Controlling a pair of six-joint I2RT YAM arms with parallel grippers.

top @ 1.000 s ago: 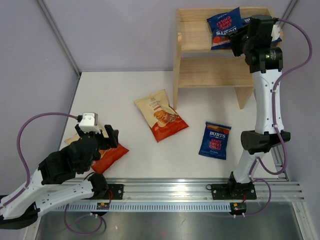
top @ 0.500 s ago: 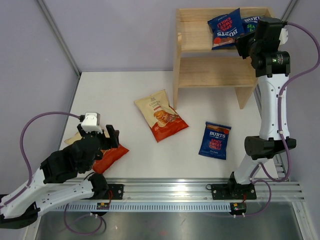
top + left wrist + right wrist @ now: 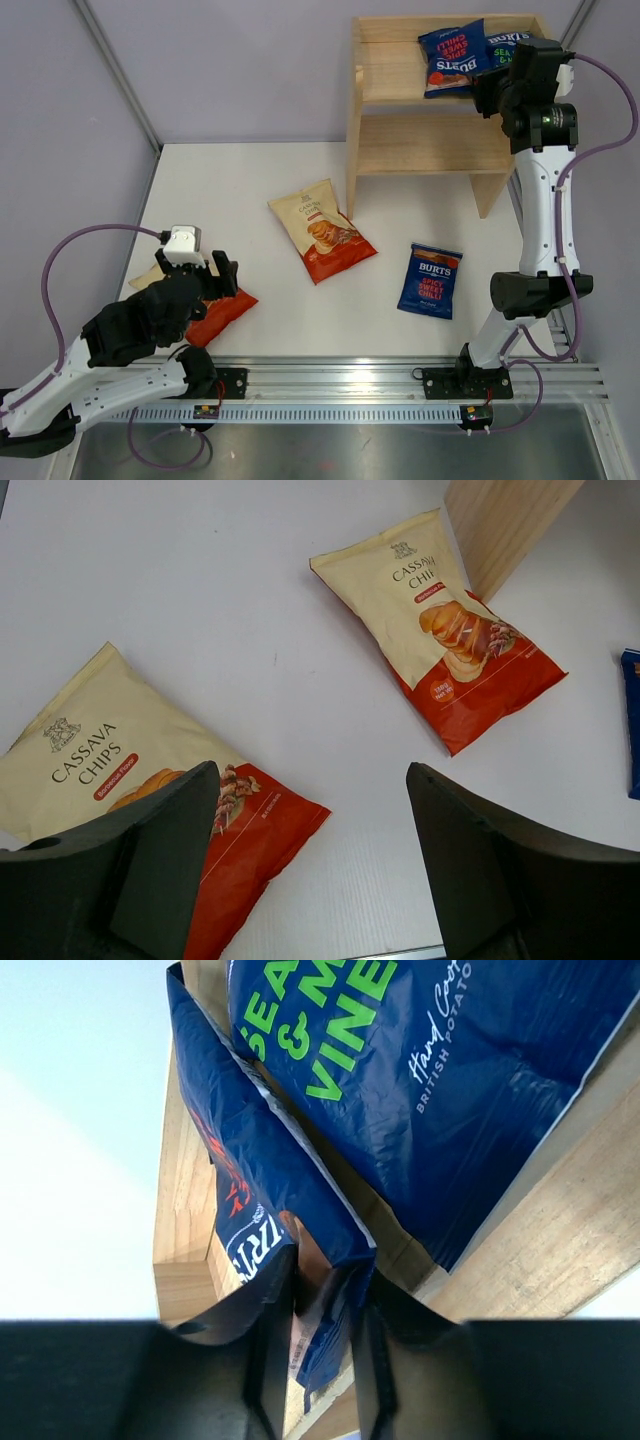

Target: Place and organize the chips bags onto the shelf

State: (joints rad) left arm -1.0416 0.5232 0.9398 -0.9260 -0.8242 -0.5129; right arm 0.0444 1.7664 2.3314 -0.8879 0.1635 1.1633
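The table (image 3: 250, 180) is white and flat, with pale walls around it. The wooden shelf (image 3: 420, 145) stands in the upper right of the top view.

Two blue bags are on its top step. The red-letter bag (image 3: 450, 62) touches the green-letter bag (image 3: 505, 45). My right gripper (image 3: 318, 1350) is up there too, with its fingers pinched shut on the bottom edge of the red-letter bag.

I think I am putting this bag in its place. Next I need to let go gently and pull straight back, so the bag does not come with me.

My left gripper (image 3: 310, 780) is wide open and holds nothing. It hangs over the near cream bag (image 3: 110, 770) at the lower left. That bag could be the next one to pick up.

The middle cream bag (image 3: 322, 230) and the blue bag on the table (image 3: 478, 291) lie well apart, so there is room to move between them. I see no bag on the lower step of the shelf.

I must watch the front edge of the top step, because a bag could slip off there. The shelf's side wall is also close to my right arm.
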